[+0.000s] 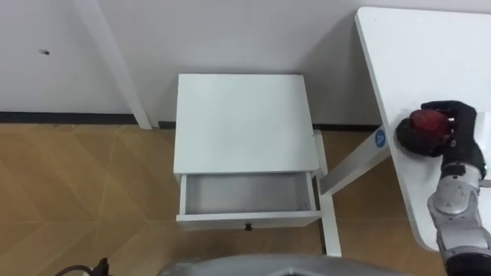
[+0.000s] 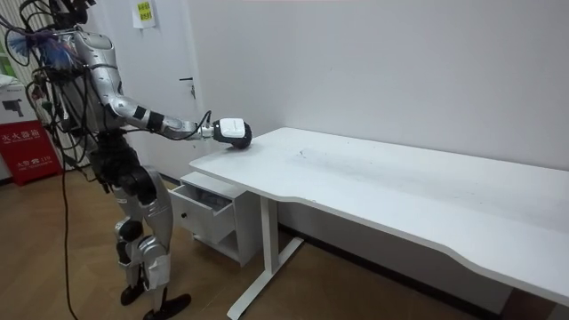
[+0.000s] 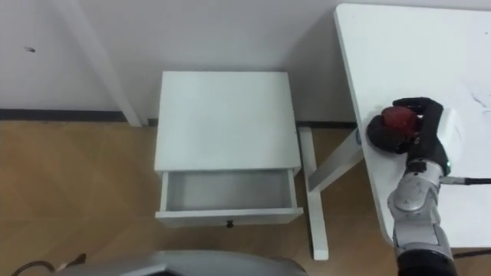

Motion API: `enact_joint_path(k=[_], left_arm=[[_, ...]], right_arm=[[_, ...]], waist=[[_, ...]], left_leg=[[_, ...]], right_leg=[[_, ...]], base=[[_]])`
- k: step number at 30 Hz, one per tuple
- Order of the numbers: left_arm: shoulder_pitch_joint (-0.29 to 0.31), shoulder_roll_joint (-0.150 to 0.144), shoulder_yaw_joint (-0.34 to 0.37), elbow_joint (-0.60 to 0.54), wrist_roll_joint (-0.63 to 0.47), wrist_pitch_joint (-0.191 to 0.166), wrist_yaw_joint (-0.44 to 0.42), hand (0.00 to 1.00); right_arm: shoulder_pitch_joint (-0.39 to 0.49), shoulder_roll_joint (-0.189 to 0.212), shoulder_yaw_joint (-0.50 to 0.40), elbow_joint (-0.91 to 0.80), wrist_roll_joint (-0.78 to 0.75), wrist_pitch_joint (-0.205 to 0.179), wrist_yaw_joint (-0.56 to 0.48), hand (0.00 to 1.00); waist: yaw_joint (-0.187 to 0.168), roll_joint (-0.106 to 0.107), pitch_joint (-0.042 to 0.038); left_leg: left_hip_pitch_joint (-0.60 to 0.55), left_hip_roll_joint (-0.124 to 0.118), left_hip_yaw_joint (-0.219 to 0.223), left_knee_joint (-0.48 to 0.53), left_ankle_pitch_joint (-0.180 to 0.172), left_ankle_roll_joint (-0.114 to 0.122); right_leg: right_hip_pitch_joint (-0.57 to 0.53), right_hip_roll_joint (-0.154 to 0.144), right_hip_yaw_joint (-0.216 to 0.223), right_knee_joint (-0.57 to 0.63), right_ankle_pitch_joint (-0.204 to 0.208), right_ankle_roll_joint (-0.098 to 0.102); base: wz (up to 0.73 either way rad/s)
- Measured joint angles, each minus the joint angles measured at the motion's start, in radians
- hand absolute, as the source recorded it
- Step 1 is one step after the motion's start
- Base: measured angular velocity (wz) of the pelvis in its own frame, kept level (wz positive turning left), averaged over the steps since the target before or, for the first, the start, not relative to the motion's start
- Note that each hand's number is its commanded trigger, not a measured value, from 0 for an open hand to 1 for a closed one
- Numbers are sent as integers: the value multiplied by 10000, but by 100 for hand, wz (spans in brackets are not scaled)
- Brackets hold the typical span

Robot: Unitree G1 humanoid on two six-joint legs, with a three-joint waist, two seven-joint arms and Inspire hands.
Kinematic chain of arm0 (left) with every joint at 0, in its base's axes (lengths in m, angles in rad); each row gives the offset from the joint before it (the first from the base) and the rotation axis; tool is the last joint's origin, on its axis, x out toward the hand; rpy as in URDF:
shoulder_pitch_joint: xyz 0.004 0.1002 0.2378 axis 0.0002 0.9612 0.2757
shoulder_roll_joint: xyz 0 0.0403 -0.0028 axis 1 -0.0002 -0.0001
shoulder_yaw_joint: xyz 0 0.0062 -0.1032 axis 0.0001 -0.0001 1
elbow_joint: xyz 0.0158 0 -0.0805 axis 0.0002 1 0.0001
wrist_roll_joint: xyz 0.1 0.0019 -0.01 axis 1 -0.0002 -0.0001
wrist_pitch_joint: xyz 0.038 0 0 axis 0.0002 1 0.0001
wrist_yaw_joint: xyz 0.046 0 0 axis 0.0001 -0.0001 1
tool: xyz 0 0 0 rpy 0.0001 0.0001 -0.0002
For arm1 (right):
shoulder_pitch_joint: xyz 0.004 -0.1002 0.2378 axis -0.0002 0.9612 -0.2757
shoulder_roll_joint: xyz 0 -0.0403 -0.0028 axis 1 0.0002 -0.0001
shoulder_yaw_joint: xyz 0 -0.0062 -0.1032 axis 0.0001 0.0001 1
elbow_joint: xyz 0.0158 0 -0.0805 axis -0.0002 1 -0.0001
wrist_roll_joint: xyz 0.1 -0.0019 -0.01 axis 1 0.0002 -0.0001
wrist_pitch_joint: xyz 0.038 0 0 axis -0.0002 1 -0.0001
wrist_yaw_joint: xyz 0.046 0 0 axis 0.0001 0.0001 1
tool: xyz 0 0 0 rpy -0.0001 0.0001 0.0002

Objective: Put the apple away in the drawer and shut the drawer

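White table (image 1: 430, 46); dark-red round apple (image 1: 426, 127) gripped by right hand (image 1: 460, 139); drawer (image 1: 230, 220) open.

A small notice (image 2: 142, 13) hangs high on the door (image 2: 169, 53); its print is too small to read. A red box (image 2: 25, 149) on the floor at the room view's left carries white characters, not legible. A round blue sticker (image 1: 380, 139) on the desk leg (image 1: 349, 170) bears 1 white mark, unreadable.
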Motion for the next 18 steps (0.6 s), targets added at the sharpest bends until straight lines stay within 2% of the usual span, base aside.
enact_joint_path(k=[5, 8, 10, 12, 14, 16, 18], left_arm=[[-134, -89, -289, 281, 48, -29, 35, 0], [-145, -191, -318, 279, 45, -21, 32, 0], [-196, -277, -619, 274, 61, 21, 16, 0], [-290, -325, -673, 272, 323, 67, -86, 0], [-338, -316, -670, 275, 445, 107, -237, 0], [-358, -377, -673, 275, 427, 120, -378, 0], [-376, -437, -673, 275, 426, 122, -408, 0]], right_arm=[[-34, 584, 916, -721, -385, 68, 201, 100], [-22, 734, 2042, -700, -436, 184, 1083, 100], [-57, 912, 3102, -778, -458, 284, 1822, 100], [-131, 983, 3652, -952, -623, 386, 2392, 100], [-259, 1071, 3904, -995, -747, 385, 2845, 100], [-418, 1087, 3979, -993, -738, 390, 3192, 100], [-529, 1088, 4023, -992, -742, 390, 3348, 100]], waist=[[223, 54, -2], [431, 192, 61], [640, 332, 101], [777, 395, 96], [819, 369, 97], [1062, 281, 99], [1063, 235, 107]], left_leg=[[-108, 40, -109, 0, 66, -107], [-280, 25, -366, 34, 107, -126], [-504, -1, -483, 77, 123, -110], [-742, -39, -633, 190, 156, -88], [-885, -78, -859, 226, 197, -74], [-907, -129, -901, 205, 198, -70], [-923, -151, -921, 196, 199, -68]], right_leg=[[-74, 85, -284, -15, 49, -77], [-117, 75, -486, -18, 48, -78], [-267, 42, -619, -17, 48, -77], [-414, 7, -731, -31, 48, -77], [-444, -22, -852, -66, 48, -77], [-405, -51, -858, -178, 47, -75], [-403, -75, -894, -177, 46, -74]], base=[[6], [24], [18], [30], [37], [10], [5]])
